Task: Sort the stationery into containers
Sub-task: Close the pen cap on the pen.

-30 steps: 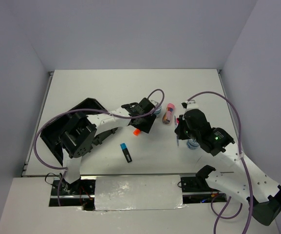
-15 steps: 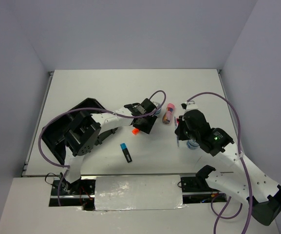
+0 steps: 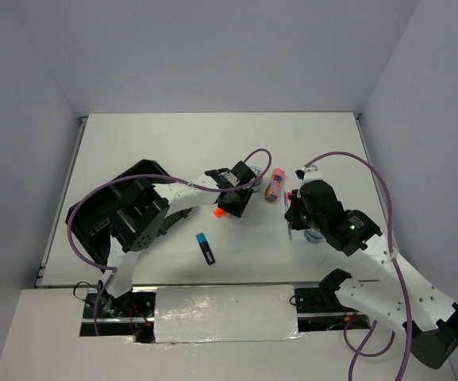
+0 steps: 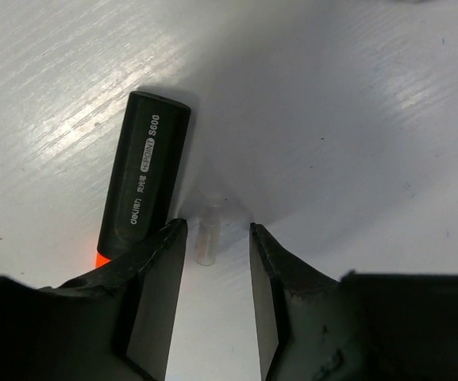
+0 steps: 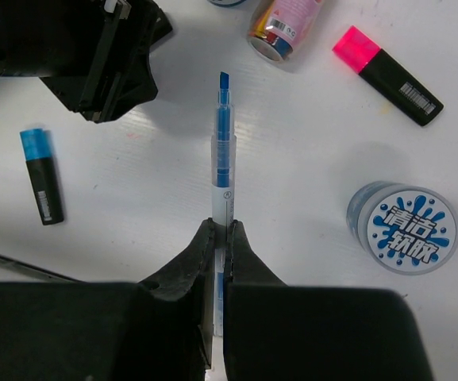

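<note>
In the left wrist view my left gripper [image 4: 213, 230] stands open over the white table, with a small clear cap piece [image 4: 207, 236] lying loose between its fingertips. A black highlighter with an orange cap [image 4: 143, 184] lies just outside its left finger. My right gripper [image 5: 221, 226] is shut on a thin clear pen with blue ink [image 5: 224, 151], held above the table. From above, the left gripper [image 3: 230, 208] is at the table's middle and the right gripper [image 3: 294, 221] to its right. The black organiser tray [image 3: 82, 226] sits at the left, largely hidden by the left arm.
A blue-capped highlighter [image 3: 205, 248] lies in front of the left gripper. The pink-orange tube [image 3: 275, 184] lies between the two arms. A pink-capped highlighter [image 5: 387, 73] and a blue-white round tub [image 5: 403, 226] lie beside the right gripper. White walls enclose the table.
The left gripper's jaws have narrowed, and it has edged slightly toward the orange-capped highlighter. The right arm, with the pen, has barely moved.
</note>
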